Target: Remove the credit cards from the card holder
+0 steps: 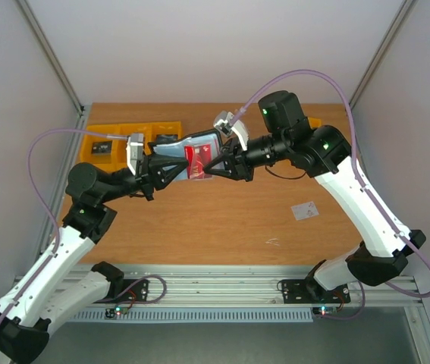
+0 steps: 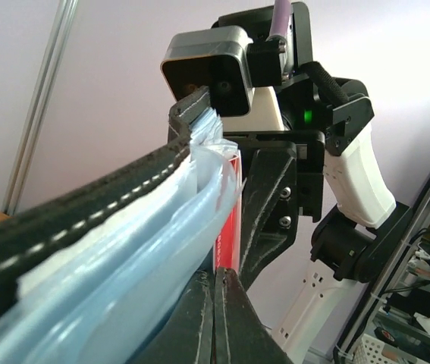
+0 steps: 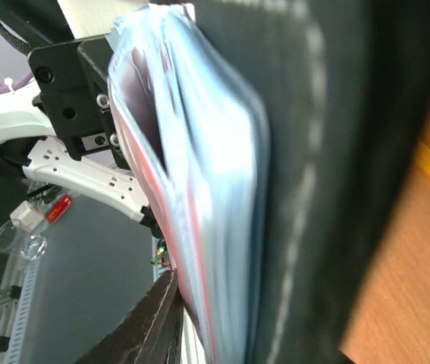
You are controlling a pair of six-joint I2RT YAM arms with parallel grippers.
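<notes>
The 2 arms meet in mid-air above the counter [image 1: 222, 227], and the card holder [image 1: 202, 142] hangs open between them, clear of the wood. In the left wrist view its black stitched edge runs up past the grey-blue pockets. The left fingers [image 2: 203, 322] are pressed together with no gap, their tips right at the lower end of the red card [image 2: 228, 227], which stands in a pocket just above them. I cannot tell whether the card's edge is caught between them.

The right fingers [image 3: 150, 322] come at the holder from the opposite side. From the right wrist, only 1 finger shows, on the grey-blue side of the holder; the other is hidden behind the black cover. I cannot tell whether they are clamped on it.

A whitish card [image 1: 304, 210] lies flat on the counter, well apart from the right fingers, on their outer side. Yellow bins [image 1: 101, 152] sit beyond the left fingers, at the far edge.
</notes>
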